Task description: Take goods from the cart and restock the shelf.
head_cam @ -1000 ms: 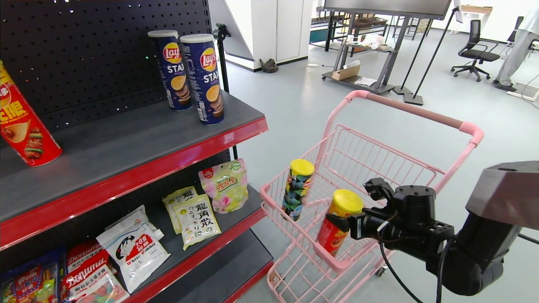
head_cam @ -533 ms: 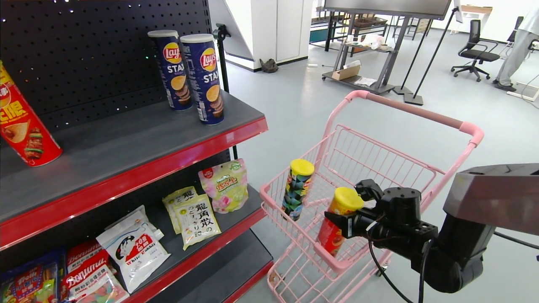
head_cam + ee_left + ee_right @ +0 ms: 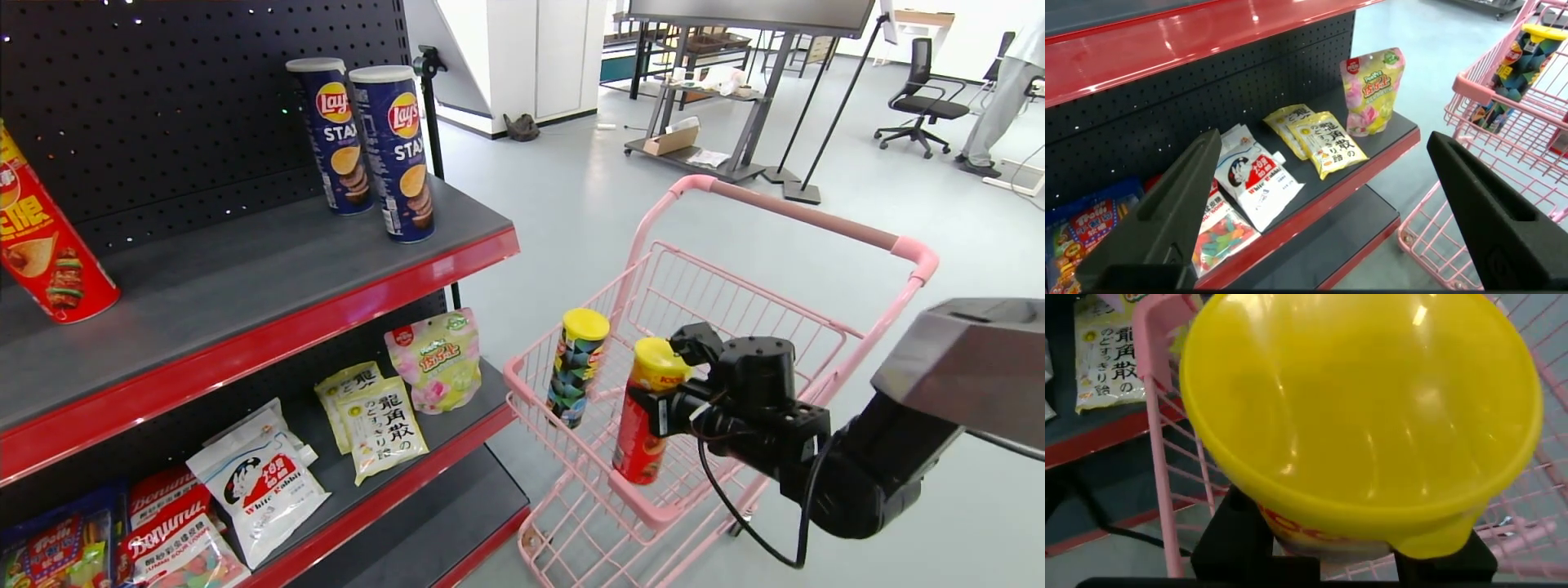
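We've got the right gripper (image 3: pixel 665 384) with its fingers clamped on the upper part of the red can (image 3: pixel 638 445). The can hangs upright at the near rim of the cart (image 3: pixel 804 214): picked, we judge, but not yet shelved. 1 patterned can (image 3: pixel 575 371) stands inside the cart's front corner. The left gripper (image 3: pixel 1323 143) hangs on the shelf side of the cart, fingers wide, holding nothing. The top shelf (image 3: pixel 245 278) beside the cart carries 2 blue cans (image 3: pixel 392 155), with room to spare. We make it 2 cans left to place.
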Robot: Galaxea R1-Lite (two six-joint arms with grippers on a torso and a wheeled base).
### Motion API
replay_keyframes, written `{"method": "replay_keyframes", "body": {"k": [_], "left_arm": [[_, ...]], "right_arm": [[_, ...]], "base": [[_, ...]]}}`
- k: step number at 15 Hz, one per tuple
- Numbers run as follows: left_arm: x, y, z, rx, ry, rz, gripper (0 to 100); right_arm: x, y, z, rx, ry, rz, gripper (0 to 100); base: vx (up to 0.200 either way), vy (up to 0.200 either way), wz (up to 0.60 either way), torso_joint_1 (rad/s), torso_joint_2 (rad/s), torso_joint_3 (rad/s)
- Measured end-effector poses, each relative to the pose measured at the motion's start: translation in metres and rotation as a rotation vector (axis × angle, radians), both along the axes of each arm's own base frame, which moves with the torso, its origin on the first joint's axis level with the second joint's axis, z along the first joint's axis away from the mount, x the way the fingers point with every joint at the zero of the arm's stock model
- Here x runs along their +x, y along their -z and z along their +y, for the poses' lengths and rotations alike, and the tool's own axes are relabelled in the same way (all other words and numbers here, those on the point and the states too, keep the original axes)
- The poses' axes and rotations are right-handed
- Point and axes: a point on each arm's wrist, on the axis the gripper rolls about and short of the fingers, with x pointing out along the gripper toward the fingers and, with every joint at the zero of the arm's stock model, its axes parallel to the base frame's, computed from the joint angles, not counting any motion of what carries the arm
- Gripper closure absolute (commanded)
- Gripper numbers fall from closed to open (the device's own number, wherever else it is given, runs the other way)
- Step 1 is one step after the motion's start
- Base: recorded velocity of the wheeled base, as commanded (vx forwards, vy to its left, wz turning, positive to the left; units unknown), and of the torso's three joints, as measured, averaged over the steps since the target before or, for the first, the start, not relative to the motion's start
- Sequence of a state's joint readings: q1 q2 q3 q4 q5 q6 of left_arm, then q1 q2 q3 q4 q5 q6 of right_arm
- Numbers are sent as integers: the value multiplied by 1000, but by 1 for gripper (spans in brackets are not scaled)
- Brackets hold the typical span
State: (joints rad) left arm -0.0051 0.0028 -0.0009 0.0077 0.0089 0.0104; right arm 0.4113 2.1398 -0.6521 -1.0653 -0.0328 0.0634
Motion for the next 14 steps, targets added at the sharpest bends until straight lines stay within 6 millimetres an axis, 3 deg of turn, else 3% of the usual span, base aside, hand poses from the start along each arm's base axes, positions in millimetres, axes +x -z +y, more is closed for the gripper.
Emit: {"method": "replay_keyframes", "body": {"k": [3,6,8,10,12,14], "left_arm": [[0,0,0,0,0,0,0],[0,0,0,0,0,0,0],[0,0,0,0,0,0,0],[0,0,0,0,0,0,0],[0,0,0,0,0,0,0],[0,0,0,0,1,1,0]], "right_arm": [[18,-66,4,-54,10,-59,100],[3,-143,-9,-168,55,-96,100],[-27,-185,-21,-176,73,-135,100],[-70,-213,-37,-183,77,-145,100],[-123,-223,-60,-190,85,-135,100],[-174,-213,-88,-213,148,-110,100]], "base": [[0,0,0,0,0,0],[0,0,0,0,0,0],[0,0,0,0,0,0],[0,0,0,0,0,0],[0,0,0,0,0,0],[0,0,0,0,0,0]]}}
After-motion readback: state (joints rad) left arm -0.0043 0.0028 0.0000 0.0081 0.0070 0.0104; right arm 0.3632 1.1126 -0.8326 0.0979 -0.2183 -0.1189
